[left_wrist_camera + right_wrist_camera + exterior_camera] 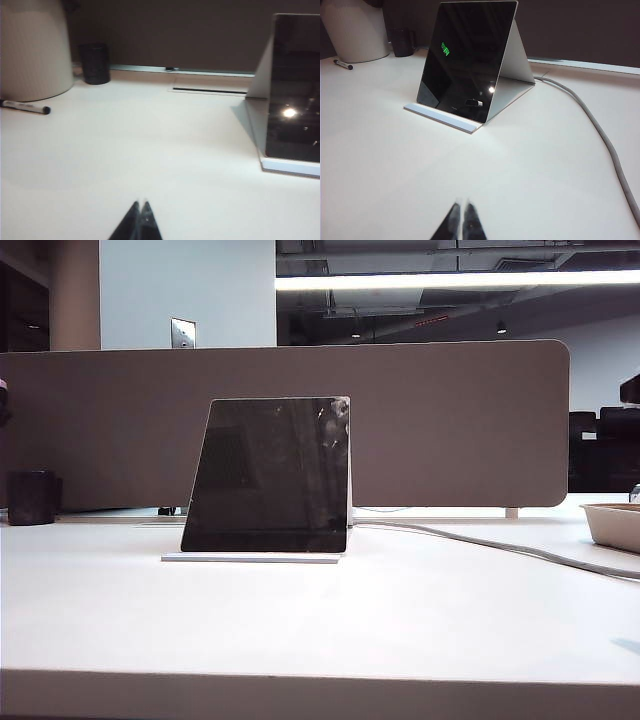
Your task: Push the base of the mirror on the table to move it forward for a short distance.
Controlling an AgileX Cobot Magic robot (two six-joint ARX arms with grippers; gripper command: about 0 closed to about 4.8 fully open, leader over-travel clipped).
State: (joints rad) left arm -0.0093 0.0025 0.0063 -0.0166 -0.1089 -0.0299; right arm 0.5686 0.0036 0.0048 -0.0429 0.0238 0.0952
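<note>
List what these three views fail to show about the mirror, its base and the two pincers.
- Mirror rear support: hidden behind the panel in the exterior view.
- Base of the mirror: cut off by the frame edge in the left wrist view.
- Left pincer and right pincer: only closed tips show; both absent from the exterior view.
- Tray: cropped by the exterior view's edge.

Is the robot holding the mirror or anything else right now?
Nothing. The left gripper and right gripper are both shut and empty above the table, clear of the mirror.
</note>
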